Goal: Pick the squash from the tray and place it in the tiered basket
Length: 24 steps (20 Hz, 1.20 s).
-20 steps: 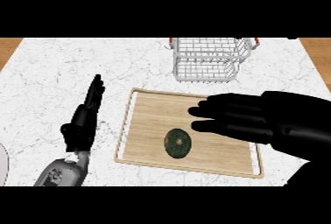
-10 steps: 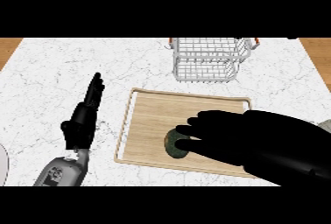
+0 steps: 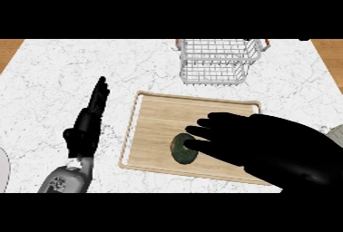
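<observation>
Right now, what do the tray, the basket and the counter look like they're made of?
Tray: probably pale wood, matte, faint grain lines. Tiered basket: likely thin metal wire, light grey, open grid. Counter: seemingly white marble or stone, grey veining.

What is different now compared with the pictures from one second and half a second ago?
The right robot hand moved down the view over the tray and now covers the right side of the squash; a grasp cannot be confirmed. The squash, left robot hand and basket stayed put.
</observation>
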Tool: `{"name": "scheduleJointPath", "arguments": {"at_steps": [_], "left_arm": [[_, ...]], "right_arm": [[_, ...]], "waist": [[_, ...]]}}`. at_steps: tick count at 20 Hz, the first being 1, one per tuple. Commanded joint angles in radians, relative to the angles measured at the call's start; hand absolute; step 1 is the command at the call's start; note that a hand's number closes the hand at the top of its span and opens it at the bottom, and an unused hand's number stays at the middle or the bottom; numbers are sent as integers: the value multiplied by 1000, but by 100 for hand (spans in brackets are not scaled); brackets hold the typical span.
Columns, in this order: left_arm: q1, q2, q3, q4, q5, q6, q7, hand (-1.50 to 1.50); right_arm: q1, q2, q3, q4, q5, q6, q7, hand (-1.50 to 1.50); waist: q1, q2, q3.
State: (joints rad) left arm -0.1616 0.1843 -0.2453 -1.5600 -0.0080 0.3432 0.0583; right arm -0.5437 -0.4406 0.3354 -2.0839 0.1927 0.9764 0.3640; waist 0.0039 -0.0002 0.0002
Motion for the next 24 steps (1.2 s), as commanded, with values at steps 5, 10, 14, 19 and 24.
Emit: {"name": "scheduleJointPath", "arguments": {"at_steps": [5, 10, 14, 19, 24], "left_arm": [[23, -45, -12, 8, -72, 8, -24, 0], [-5, -35, 45, 50, -38, -39, -33, 0], [13, -66, 25, 6, -66, -29, -14, 0], [18, -61, 54, -1, -75, -53, -12, 0], [8, -85, 70, 78, -92, -62, -71, 0]], "right_arm": [[46, -25, 22, 9, 219, 23, -168, -150], [14, -25, 105, 53, 377, -70, -345, -150], [56, -39, 134, 64, 499, -146, -419, -150], [95, 5, 113, 109, 579, -191, -410, -150], [91, 55, 137, 231, 663, -243, -451, -150]], "waist": [[1, 1, 0], [5, 3, 1], [3, 2, 0], [-1, 0, 0], [-1, 1, 0]]}}
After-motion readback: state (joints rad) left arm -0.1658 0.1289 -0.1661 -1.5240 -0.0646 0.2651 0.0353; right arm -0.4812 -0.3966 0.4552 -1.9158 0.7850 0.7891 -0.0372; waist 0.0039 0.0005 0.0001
